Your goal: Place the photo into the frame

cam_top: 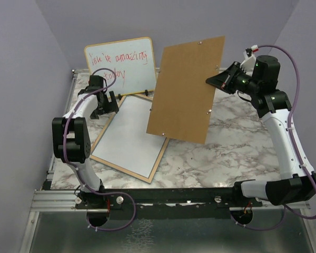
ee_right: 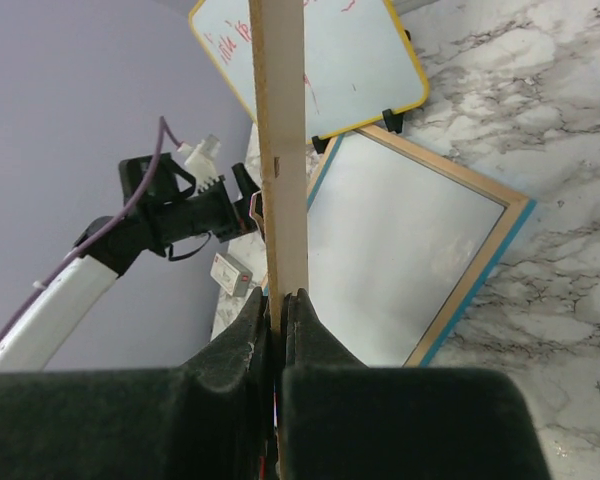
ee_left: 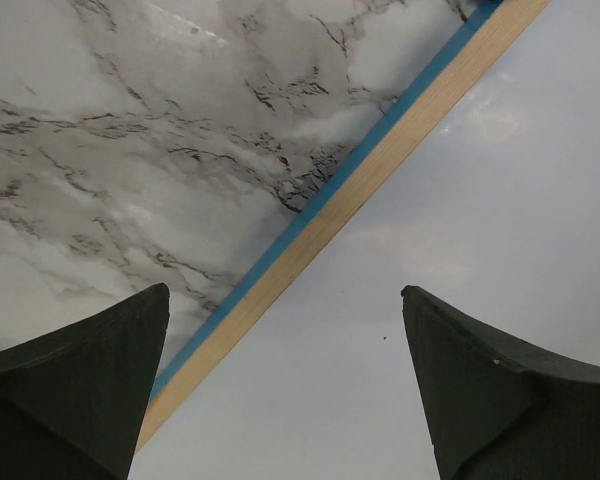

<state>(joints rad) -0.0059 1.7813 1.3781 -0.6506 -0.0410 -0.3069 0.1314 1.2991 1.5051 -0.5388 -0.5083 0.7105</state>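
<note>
The frame lies flat on the marble table, light wood face up with a blue outer edge, its inside a plain pale sheet. My left gripper hovers open over the frame's far left rim; nothing is between its fingers, and its jaws stand wide apart. My right gripper is shut on the right edge of the brown backing board, holding it raised and tilted above the frame's far right part. In the right wrist view the board stands edge-on, pinched in the gripper, with the frame below. The photo is hidden.
A whiteboard with red handwriting leans on a stand at the back, just behind the frame. A small white box lies near the left arm. Purple walls close in the left, back and right. Bare marble shows right of the frame.
</note>
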